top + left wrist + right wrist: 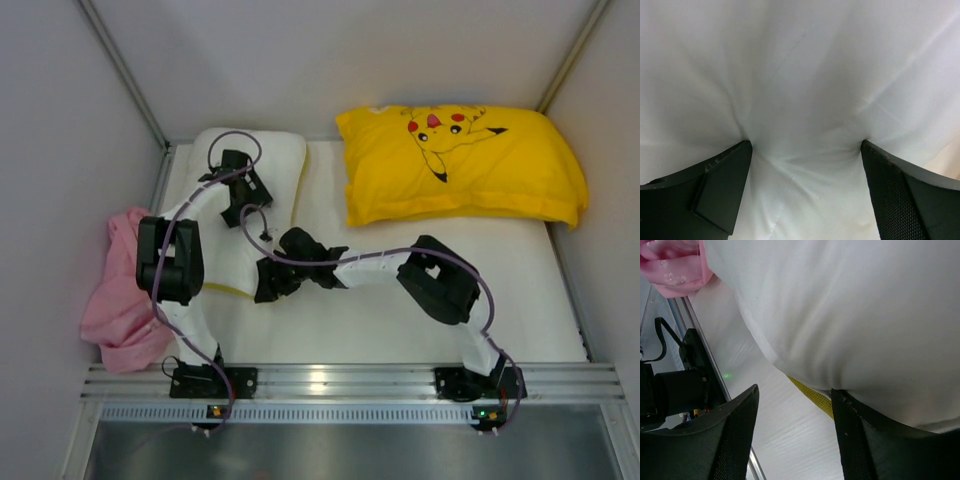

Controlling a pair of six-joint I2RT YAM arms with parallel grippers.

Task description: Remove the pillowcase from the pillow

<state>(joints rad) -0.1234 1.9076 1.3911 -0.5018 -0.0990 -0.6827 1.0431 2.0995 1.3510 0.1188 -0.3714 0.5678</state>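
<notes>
Nearest you, your right gripper (pixel 795 390) was about half open at the near end of the white pillow (pixel 285 160), with the yellow trim (pixel 812 397) in its gap, and it held nothing. The pillow lay left of centre, its long axis running away from you, with a pink cloth (pixel 118 290) beside it. Farther along, your left gripper (pixel 805 145) pressed down into the pillow's top, spread wide, with fabric puckered between its jaws but not pinched.

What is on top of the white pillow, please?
The left gripper presses into the pillow, fingers apart, fabric puckered between them. The pillow's surface beneath the left arm is hidden.
</notes>
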